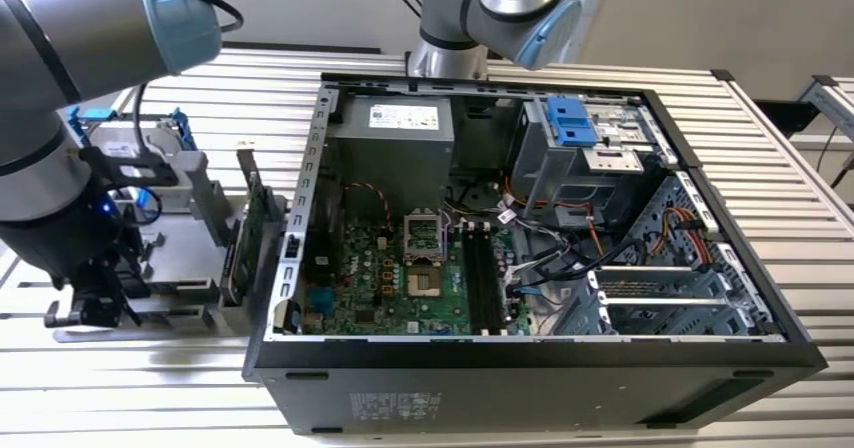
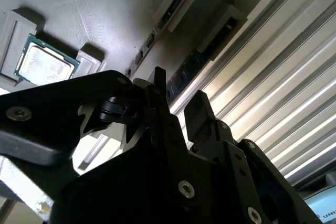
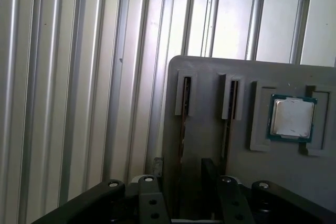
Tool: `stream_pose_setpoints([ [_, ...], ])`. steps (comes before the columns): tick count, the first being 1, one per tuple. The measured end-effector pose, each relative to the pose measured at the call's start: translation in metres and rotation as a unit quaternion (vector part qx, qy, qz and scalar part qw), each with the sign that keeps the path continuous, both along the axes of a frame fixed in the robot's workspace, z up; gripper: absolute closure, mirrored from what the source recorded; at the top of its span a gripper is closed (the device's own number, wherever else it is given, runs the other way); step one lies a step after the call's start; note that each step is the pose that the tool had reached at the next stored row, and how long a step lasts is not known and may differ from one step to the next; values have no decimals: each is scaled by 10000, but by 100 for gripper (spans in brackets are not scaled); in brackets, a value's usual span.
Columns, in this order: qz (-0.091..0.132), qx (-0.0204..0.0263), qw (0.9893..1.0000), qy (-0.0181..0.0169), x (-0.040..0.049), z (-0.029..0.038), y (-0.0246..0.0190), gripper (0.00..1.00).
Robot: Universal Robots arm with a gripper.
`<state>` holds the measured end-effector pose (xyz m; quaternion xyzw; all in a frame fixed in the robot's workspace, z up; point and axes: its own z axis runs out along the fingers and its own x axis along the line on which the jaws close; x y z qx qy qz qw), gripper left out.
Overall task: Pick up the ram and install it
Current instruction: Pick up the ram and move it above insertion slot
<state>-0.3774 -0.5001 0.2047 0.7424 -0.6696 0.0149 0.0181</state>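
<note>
Gripper [image 3: 184,195] just above ram [image 3: 185,98] in tray [image 3: 210,69]

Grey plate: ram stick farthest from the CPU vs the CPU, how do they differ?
Pose: the ram stick stands on edge in a slotted holder; the CPU lies flat in a recess. Shape: the ram stick is long and thin; the CPU is square. Look: the ram stick is dark green; the CPU has a silver lid with a green rim. Both sit on the grey plate.
</note>
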Motion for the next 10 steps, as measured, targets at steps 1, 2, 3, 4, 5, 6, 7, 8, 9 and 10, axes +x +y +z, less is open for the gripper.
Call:
stream_pose_setpoints([
  [1, 3, 0, 10000, 0, 0, -6, 0, 0],
  [2, 6, 0, 10000, 0, 0, -12, 0, 0],
  [3, 10, 0, 10000, 0, 0, -18, 0, 0],
  [4, 13, 0, 10000, 0, 0, -24, 0, 0],
  [5, 16, 0, 10000, 0, 0, -30, 0, 0],
  [6, 19, 0, 10000, 0, 0, -36, 0, 0],
  [7, 21, 0, 10000, 0, 0, -41, -1, 0],
  [8, 23, 0, 10000, 0, 0, -47, -2, 0],
  [9, 24, -1, 10000, 1, 0, -52, -3, 0],
  [10, 24, 0, 10000, 0, 0, -57, -4, 0],
])
